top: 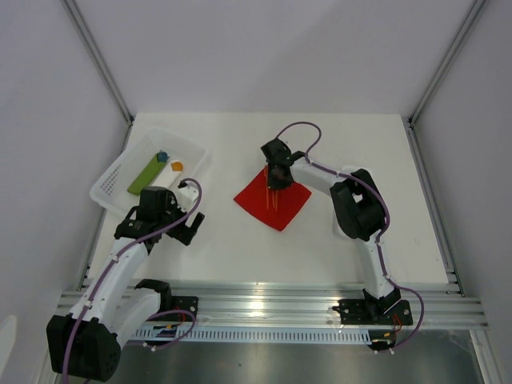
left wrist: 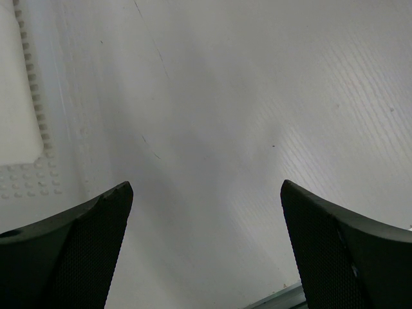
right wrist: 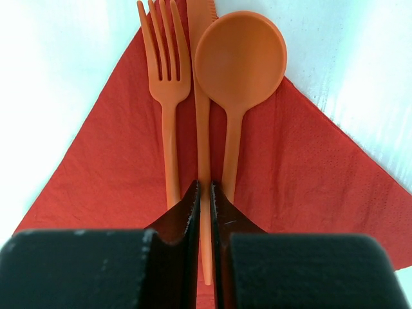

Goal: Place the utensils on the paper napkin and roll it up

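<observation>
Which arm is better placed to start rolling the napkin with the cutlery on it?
Right. The right gripper sits over the red napkin, jaws closed on the knife handle. The left gripper hangs open over the table, away from it.

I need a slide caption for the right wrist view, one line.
Right claw shut on the knife, between fork and spoon on the red napkin.

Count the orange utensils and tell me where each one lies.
3, side by side on the napkin: fork, knife in the middle with its handle between the fingers of the right gripper, spoon. None seems hidden.
</observation>
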Tool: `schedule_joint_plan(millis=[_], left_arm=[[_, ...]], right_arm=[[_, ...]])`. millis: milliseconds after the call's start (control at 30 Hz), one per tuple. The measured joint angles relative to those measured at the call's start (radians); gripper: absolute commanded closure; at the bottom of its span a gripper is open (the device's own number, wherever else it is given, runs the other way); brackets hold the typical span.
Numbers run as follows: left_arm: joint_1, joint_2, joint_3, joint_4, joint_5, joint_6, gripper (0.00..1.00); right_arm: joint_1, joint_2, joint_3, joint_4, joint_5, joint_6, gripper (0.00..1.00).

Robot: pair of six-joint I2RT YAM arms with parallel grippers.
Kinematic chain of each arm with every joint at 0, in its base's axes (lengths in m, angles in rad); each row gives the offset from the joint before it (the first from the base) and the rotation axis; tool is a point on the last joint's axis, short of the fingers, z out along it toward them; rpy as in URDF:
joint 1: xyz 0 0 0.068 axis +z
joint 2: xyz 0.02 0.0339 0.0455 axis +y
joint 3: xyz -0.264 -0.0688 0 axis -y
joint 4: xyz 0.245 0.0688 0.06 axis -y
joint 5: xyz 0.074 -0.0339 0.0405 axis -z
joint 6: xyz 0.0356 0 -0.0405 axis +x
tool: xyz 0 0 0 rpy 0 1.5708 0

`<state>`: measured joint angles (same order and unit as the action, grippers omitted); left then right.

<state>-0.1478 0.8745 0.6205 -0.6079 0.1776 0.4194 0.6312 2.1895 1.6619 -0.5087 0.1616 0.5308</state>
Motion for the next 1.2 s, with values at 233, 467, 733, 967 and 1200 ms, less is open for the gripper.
schedule_joint_plan(millis=[233, 467, 733, 967, 1200], left_arm=[[0.0, 0.002, -0.005, 0.0, 0.0, 0.0, 0.01], [0.0, 0.0, -0.005, 0.0, 0.0, 0.0, 0.01], [0.0, 0.0, -0.005, -0.001, -0.001, 0.0, 0.0], [0.0, 0.0, -0.005, -0.001, -0.003, 0.0, 0.0], [0.0, 0.0, -0.005, -0.001, -0.01, 0.0, 0.0]], right_arm=[[0.0, -0.004, -0.012, 0.016, -0.019, 0.014, 0.85], [0.0, -0.005, -0.013, 0.019, -0.029, 0.016, 0.8], [0.001, -0.038, -0.028, 0.002, -0.028, 0.007, 0.76], [0.001, -0.076, -0.028, -0.004, -0.019, -0.02, 0.76], [-0.008, -0.087, -0.029, -0.009, 0.003, -0.039, 0.92]])
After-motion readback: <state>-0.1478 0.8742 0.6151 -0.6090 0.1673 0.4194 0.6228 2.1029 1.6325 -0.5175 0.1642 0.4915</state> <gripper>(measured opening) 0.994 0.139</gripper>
